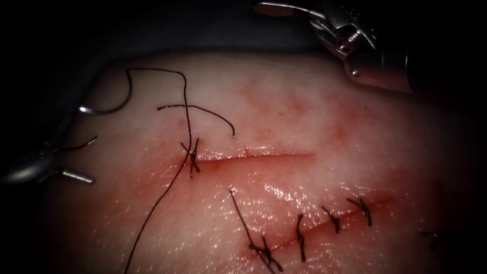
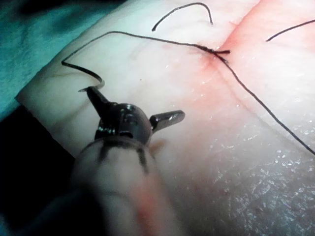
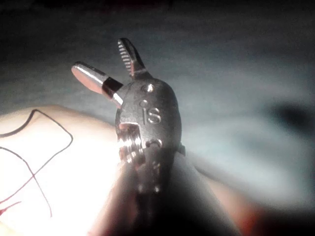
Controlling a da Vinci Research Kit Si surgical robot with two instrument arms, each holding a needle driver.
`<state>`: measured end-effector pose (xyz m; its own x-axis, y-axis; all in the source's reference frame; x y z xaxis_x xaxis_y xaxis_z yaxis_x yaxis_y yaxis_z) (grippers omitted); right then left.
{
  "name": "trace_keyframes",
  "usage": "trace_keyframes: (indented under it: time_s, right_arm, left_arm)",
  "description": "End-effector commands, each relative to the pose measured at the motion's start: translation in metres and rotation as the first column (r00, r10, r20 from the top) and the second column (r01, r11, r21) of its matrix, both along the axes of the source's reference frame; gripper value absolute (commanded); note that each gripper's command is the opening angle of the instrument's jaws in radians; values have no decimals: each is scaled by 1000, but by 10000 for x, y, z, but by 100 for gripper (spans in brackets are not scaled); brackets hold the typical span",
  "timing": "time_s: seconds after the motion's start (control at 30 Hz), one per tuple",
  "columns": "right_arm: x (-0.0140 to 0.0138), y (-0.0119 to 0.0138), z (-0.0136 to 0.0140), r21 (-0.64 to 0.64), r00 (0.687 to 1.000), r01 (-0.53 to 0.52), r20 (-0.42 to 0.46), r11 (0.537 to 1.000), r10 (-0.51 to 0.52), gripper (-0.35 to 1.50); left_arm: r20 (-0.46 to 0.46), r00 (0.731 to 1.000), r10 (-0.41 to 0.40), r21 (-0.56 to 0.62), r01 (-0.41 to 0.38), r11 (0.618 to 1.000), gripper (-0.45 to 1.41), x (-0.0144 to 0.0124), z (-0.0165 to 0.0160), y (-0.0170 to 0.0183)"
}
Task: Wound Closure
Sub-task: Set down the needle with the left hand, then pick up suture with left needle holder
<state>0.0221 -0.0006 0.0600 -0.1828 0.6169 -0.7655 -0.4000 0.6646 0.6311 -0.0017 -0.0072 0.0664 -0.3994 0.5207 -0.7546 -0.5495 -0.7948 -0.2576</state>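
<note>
Right tool (image 3: 106, 66) stamped "S" (jaws apart)

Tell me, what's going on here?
Two slim metal tools are closing a red cut in a pale slab of tissue. Neither holds anything now. The left tool, jaws open, sits beside the thin curved needle, which lies on the tissue left of the cut. Dark thread runs from it through one stitch. The right tool, open too, is away from the cut.
</note>
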Motion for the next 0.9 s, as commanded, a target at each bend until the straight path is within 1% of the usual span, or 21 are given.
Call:
trace_keyframes:
  time_s: [0.03, 0.07, 0.17, 0.2, 0.23, 0.27, 0.3, 0.33, 0.37, 0.4, 0.47, 0.5, 0.53, 0.57, 0.6, 0.67, 0.7, 0.77, 0.83, 0.87, 0.9]
  right_arm:
    - [8, -13, 0, -18, 999, 33, 8, 999, -33, 143]
    - [6, -19, -1, -22, 999, 44, 12, 999, -44, 141]
    - [1, -41, -5, 25, 995, 100, 8, 995, -100, 131]
    - [1, -41, -5, 25, 995, 100, 8, 995, -100, 131]
    - [0, -62, -12, 22, 981, 187, 49, 982, -188, 131]
    - [-3, -77, -18, 11, 979, 196, 52, 980, -197, 134]
    - [-4, -83, -21, 7, 979, 199, 53, 980, -199, 136]
    - [-4, -83, -21, 7, 979, 199, 53, 980, -199, 136]
    - [-8, -101, -30, -11, 976, 210, 59, 978, -209, 138]
    - [-9, -106, -32, -14, 976, 211, 60, 977, -210, 138]
    - [-13, -115, -35, -26, 974, 218, 67, 976, -216, 136]
    - [-13, -115, -35, -26, 974, 218, 67, 976, -216, 136]
    - [-16, -123, -36, -33, 968, 240, 81, 970, -237, 128]
    - [-18, -125, -36, -33, 964, 255, 87, 966, -251, 121]
    - [-21, -129, -35, -38, 955, 281, 112, 959, -275, 106]
    - [-23, -132, -34, -49, 948, 288, 154, 956, -278, 113]
    - [-23, -134, -33, -53, 947, 279, 181, 959, -266, 126]
    - [-23, -137, -32, -53, 945, 271, 203, 961, -255, 131]
    - [-24, -139, -32, -56, 944, 268, 215, 962, -250, 133]
    - [-25, -139, -32, -55, 944, 267, 217, 962, -250, 133]
    - [-25, -139, -31, -55, 944, 267, 217, 962, -250, 133]
  left_arm:
    - [2, 1000, -12, -16, 12, 1000, 103, 2, -4, -4]
    - [7, 1000, -17, -23, 17, 1000, 96, 6, -8, -9]
    - [73, 997, 7, -43, -4, 999, 94, 8, -19, -22]
    - [73, 997, 7, -43, -4, 999, 94, 8, -19, -22]
    - [110, 994, 28, -47, -23, 999, 76, 1, -27, -27]
    - [143, 989, 44, -50, -37, 998, 56, -9, -35, -28]
    - [162, 985, 58, -56, -50, 997, 47, -17, -40, -28]
    - [162, 985, 58, -56, -50, 997, 47, -17, -40, -28]
    - [187, 978, 89, -86, -74, 994, 34, -39, -50, -31]
    - [187, 976, 111, -121, -90, 989, 32, -51, -54, -33]
    - [202, 968, 152, -172, -118, 978, 32, -71, -58, -38]
    - [202, 968, 152, -172, -118, 978, 32, -71, -58, -38]
    - [213, 955, 207, -252, -151, 956, 32, -94, -61, -47]
    - [223, 947, 230, -282, -163, 945, 32, -105, -62, -52]
    - [241, 928, 285, -326, -199, 924, 32, -131, -62, -61]
    - [250, 907, 340, -329, -251, 910, 32, -153, -61, -69]
    - [252, 882, 398, -324, -311, 893, 37, -177, -59, -76]
    - [226, 876, 426, -322, -346, 881, 56, -202, -57, -82]
    - [194, 876, 442, -336, -365, 869, 64, -220, -55, -84]
    - [167, 873, 458, -368, -376, 851, 71, -238, -55, -83]
    - [156, 871, 465, -387, -380, 840, 71, -245, -56, -82]
